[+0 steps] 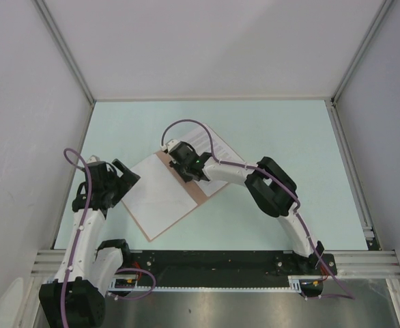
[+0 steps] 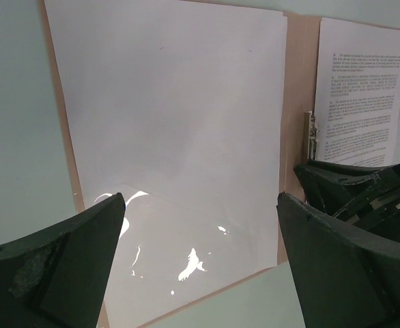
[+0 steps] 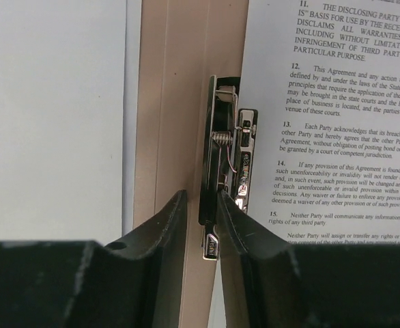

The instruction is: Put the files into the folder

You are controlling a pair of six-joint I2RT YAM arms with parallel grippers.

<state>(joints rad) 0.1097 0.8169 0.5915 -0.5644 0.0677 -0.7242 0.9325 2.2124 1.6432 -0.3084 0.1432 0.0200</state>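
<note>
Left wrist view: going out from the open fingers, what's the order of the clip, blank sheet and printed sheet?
1. Blank sheet, straight ahead of the left fingers.
2. Clip, off to the right on the folder.
3. Printed sheet, farthest right.

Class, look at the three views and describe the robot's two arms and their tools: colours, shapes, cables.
The left arm and right arm have white tubular links joined by bulky black joint housings, with a thin purple cable looping along each. The left tool and right tool are matte black, each with two wedge-shaped fingers tapering to blunt tips.
</note>
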